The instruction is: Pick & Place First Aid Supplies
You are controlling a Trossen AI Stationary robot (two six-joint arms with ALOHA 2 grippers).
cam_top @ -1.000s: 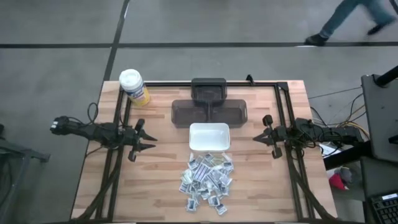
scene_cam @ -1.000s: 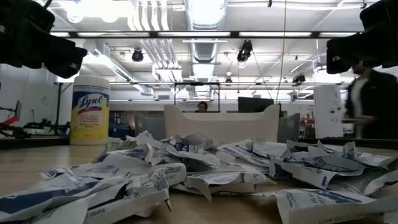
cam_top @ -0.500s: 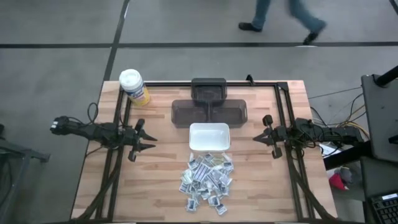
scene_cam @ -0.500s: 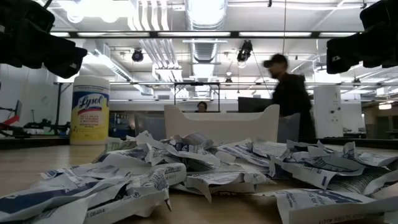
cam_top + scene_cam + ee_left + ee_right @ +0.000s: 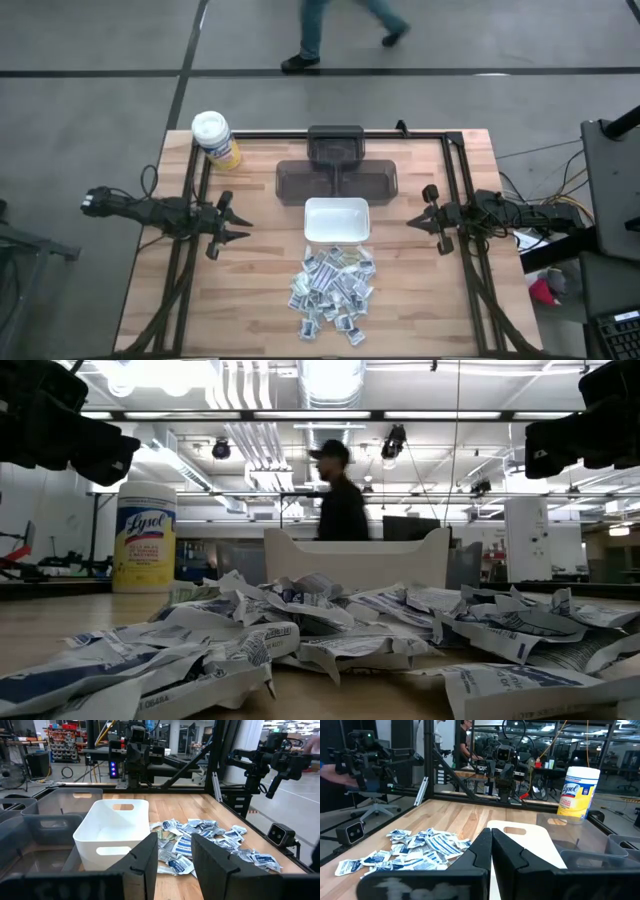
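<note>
- Left tool [image 5: 236, 226], fingers parted and empty, hovers level over the surface [image 5: 250, 290], pointing inward.
- Right tool [image 5: 415, 222], fingers pressed together, empty, faces it.
- Between them sits the white dish [image 5: 336, 220]; the first aid packets [image 5: 332, 292] are heaped just in front of it.

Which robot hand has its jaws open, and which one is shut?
The left gripper is open: a gap shows between its jaws. The right gripper has its jaws pressed together, shut.

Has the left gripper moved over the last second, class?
No. In the high view the left gripper keeps its place left of the white dish.
</note>
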